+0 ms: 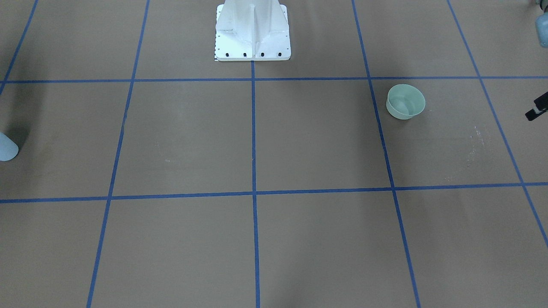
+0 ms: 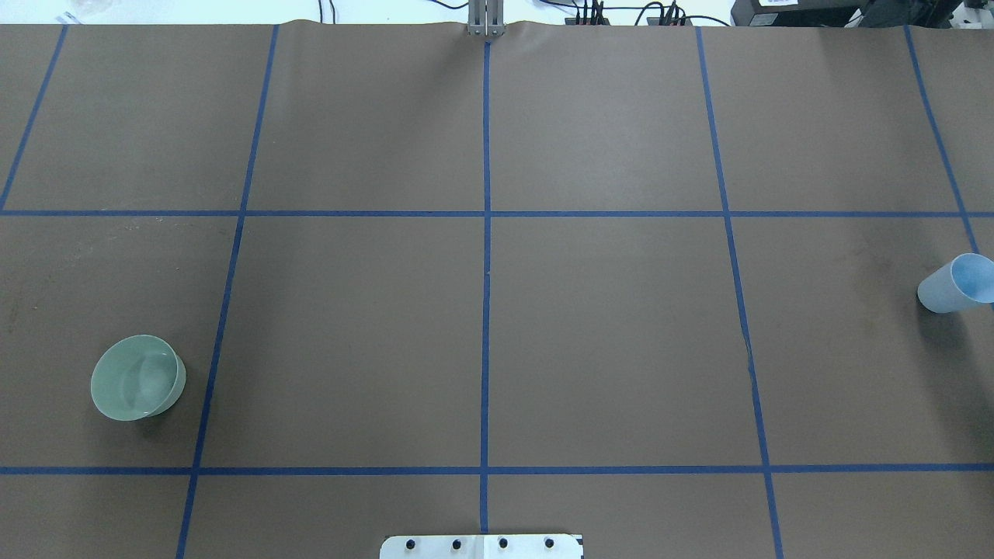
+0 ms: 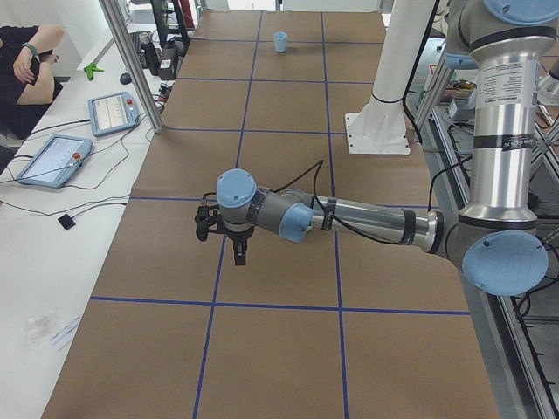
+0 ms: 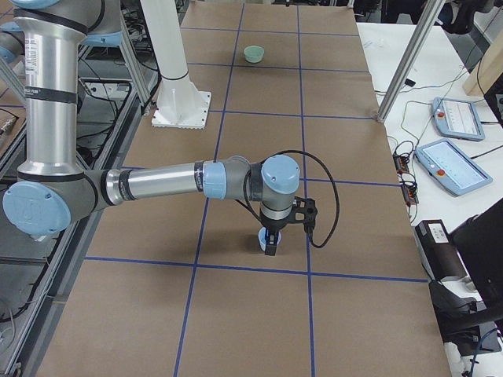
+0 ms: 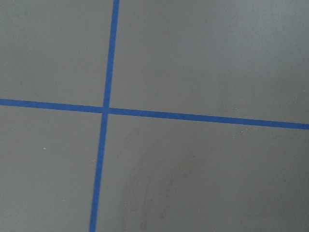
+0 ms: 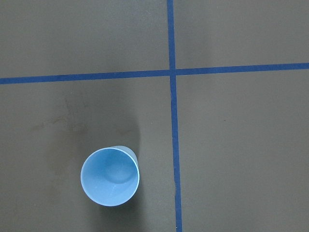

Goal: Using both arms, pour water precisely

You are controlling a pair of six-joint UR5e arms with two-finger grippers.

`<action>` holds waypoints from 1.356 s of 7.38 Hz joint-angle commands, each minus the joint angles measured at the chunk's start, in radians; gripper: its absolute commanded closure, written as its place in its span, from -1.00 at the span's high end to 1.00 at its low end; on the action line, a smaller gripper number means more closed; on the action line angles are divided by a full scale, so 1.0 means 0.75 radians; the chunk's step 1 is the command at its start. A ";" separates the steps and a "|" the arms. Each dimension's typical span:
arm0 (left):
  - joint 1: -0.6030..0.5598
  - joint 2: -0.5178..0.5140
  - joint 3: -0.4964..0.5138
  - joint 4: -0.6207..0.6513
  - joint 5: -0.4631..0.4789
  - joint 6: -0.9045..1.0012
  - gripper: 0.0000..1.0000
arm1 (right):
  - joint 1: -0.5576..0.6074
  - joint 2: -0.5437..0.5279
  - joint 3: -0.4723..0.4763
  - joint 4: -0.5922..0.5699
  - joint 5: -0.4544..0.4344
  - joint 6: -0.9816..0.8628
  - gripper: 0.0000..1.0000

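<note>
Brown paper table (image 2: 606, 326) gridded with blue tape (image 2: 486, 310); white pedestal (image 1: 252, 30) standing at the robot's edge.

Blue cup (image 6: 110, 176) sitting upright directly beneath the right gripper (image 4: 270, 245), partly hidden behind its fingers in the right side view; interior showing only pale blue, water level not readable. Green bowl (image 2: 138, 378) sitting upright, set apart from the left gripper (image 3: 234, 251) toward the table's middle; faint glints inside, contents uncertain.

Right arm (image 4: 157, 182) stretching out level over the table, wrist turned so the gripper is pointing straight down; fingers fully open. Left arm (image 3: 367, 218) reaching out level likewise, gripper hanging downward over a tape line; left wrist camera taking in only paper and a tape crossing; fingers also fully open, nothing visibly gripped.
</note>
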 commanded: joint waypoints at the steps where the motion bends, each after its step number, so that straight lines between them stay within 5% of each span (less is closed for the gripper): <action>1: 0.179 0.034 -0.005 -0.280 0.015 -0.365 1.00 | 0.000 0.002 0.002 0.000 0.000 0.000 1.00; 3: 0.387 0.136 -0.009 -0.523 0.187 -0.512 0.98 | 0.000 0.000 0.002 0.000 0.000 0.000 1.00; 6: 0.590 0.263 -0.028 -0.718 0.232 -0.543 0.98 | 0.000 0.000 0.002 -0.002 0.000 0.000 1.00; 10: 0.738 0.267 -0.052 -0.741 0.234 -0.545 0.97 | 0.000 -0.004 -0.005 -0.002 0.000 0.000 1.00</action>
